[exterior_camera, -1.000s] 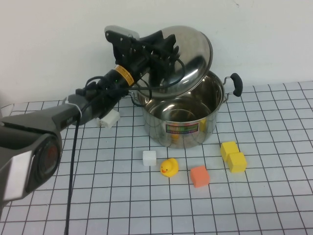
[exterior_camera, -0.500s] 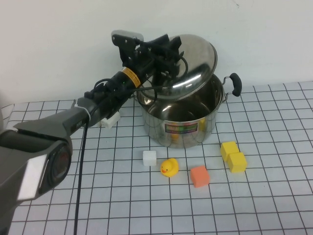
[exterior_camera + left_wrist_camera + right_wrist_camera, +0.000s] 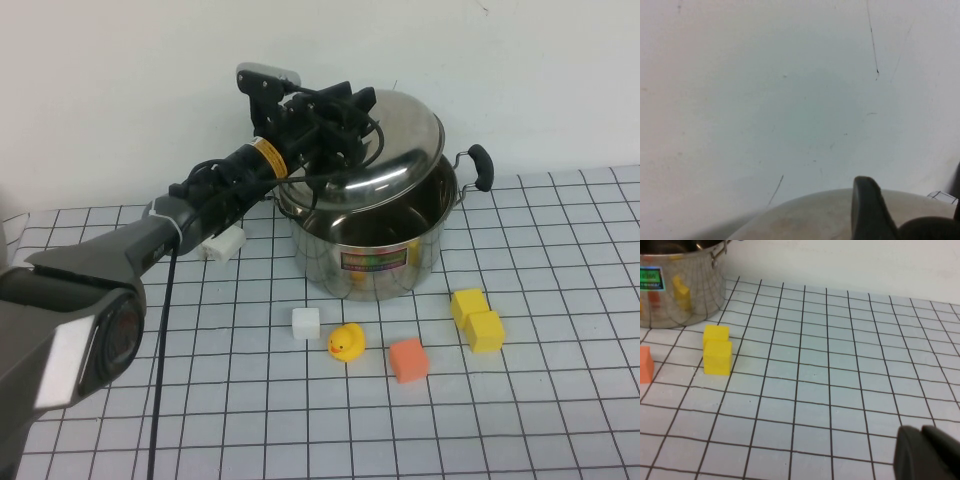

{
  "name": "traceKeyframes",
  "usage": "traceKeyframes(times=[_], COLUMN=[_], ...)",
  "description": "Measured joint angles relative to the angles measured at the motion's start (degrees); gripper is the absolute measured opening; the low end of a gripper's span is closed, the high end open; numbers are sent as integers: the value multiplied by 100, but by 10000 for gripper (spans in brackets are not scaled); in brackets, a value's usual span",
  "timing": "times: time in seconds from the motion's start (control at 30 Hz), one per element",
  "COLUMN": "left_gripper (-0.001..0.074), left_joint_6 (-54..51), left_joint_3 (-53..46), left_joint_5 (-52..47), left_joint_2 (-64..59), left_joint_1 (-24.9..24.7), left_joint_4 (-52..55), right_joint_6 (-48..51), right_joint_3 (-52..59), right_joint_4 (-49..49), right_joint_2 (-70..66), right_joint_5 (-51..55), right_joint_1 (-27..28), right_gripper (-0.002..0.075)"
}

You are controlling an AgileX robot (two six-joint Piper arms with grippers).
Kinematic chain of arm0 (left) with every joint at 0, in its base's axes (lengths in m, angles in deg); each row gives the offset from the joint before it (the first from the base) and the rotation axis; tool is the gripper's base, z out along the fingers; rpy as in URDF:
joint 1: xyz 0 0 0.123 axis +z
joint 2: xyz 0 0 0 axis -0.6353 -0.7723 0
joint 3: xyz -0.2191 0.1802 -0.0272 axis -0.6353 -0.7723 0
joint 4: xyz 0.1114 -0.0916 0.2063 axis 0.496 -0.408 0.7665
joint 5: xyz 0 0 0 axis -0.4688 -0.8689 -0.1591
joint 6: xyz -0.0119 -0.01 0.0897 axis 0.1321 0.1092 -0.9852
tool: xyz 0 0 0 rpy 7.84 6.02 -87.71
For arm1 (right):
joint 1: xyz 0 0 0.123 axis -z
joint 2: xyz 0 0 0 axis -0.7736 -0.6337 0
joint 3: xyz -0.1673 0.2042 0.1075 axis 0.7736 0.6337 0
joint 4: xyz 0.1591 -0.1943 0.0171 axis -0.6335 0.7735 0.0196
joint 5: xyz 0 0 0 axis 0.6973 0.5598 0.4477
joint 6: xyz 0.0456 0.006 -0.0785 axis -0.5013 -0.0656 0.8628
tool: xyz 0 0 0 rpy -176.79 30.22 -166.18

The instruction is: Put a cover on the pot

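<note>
The steel pot [image 3: 375, 250] with a colourful label and black side handles stands at the back of the gridded table. My left gripper [image 3: 345, 115] is shut on the black knob of the domed steel lid [image 3: 400, 130]. It holds the lid tilted over the pot's mouth, with the front left edge low near the rim and the right still raised. In the left wrist view one black finger [image 3: 867, 210] shows against the lid [image 3: 805, 220]. My right gripper [image 3: 930, 452] is shut and empty, low over the table to the right of the pot [image 3: 675, 290]. It is out of the high view.
In front of the pot lie a white cube [image 3: 306, 322], a yellow duck [image 3: 346, 342], an orange cube [image 3: 408, 360] and two yellow cubes [image 3: 477, 320]. A white block [image 3: 222, 243] lies left of the pot under the left arm. A white wall stands close behind.
My left gripper has moved the lid right and down. The lid has tipped from steeply tilted behind the pot to flatter over its mouth.
</note>
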Motion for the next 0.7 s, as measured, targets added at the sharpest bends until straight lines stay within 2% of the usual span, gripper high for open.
traceKeyframes(times=[0.27,0.5,0.7], left_gripper=[309,309,309], left_joint_6=[165,492,407], left_joint_3=[12,45,45], left_joint_5=[-50,-77,-66], left_joint_2=[0,11,11], left_joint_1=[23,85,85], left_joint_4=[274,1339,1364], right_joint_6=[0,0,0], right_joint_3=[0,0,0], right_joint_4=[0,0,0], right_joint_2=[0,0,0], right_joint_5=[0,0,0], right_joint_1=[0,0,0], right_gripper=[9,9,9])
